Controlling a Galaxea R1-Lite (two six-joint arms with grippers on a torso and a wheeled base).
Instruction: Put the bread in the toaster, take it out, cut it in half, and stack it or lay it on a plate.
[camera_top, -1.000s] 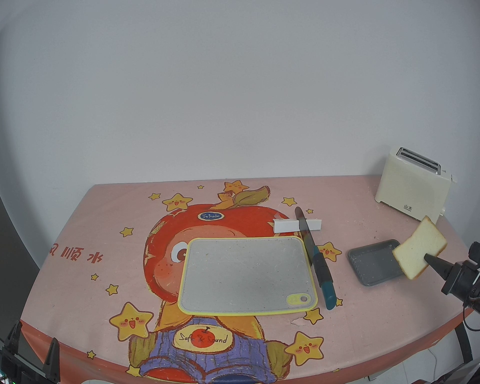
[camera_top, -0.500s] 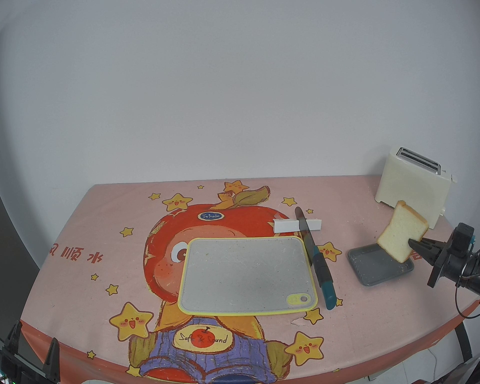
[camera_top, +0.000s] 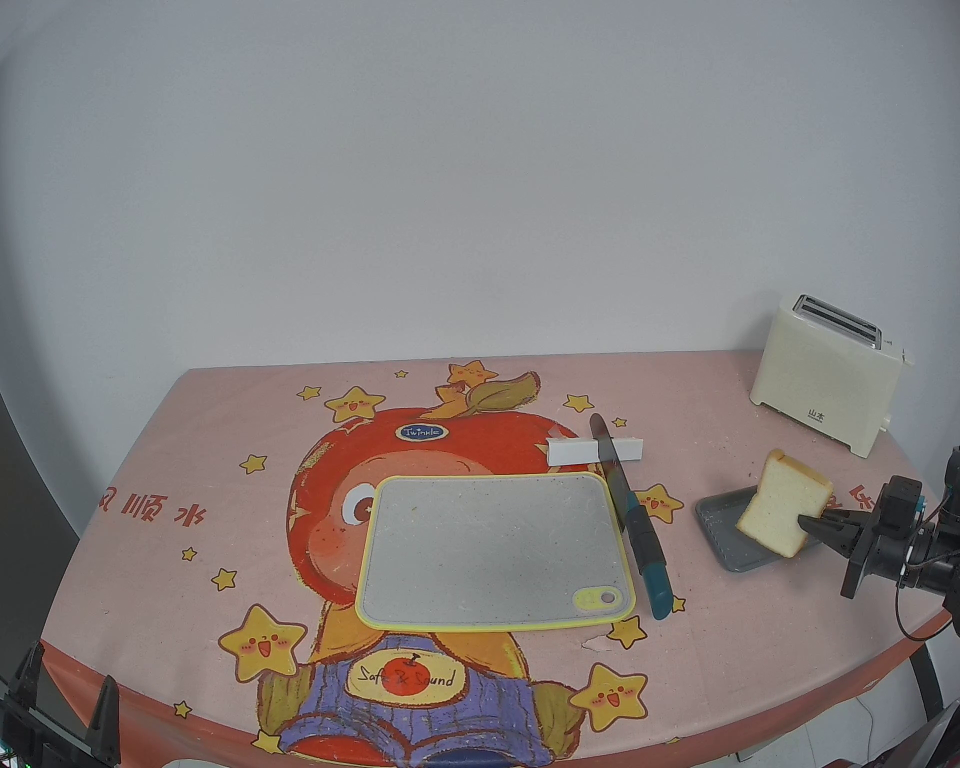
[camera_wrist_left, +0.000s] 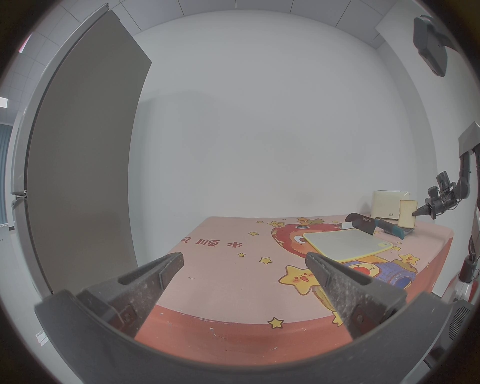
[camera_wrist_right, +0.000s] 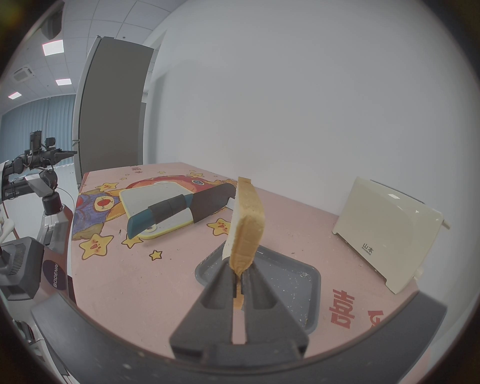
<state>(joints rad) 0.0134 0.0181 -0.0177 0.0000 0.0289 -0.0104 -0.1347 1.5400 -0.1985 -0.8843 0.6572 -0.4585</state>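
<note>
Head view, right edge: right gripper (camera_top: 815, 520) clenched on bread slice (camera_top: 785, 515), near upright over grey plate (camera_top: 722, 522) | lower-left corner: left gripper (camera_top: 70, 668) spread wide.

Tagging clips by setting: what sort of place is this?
Likely a lab or office room staged as a kitchen: a cream two-slot toaster and grey yellow-rimmed cutting board on a pink cartoon-print tablecloth, with bare white walls and panel ceiling lights.

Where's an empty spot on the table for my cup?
Left of the cutting board, the table is bare out to its edge. It's crowded on the right: knife, gray tray, toaster, and the right gripper holding bread over the tray.
</note>
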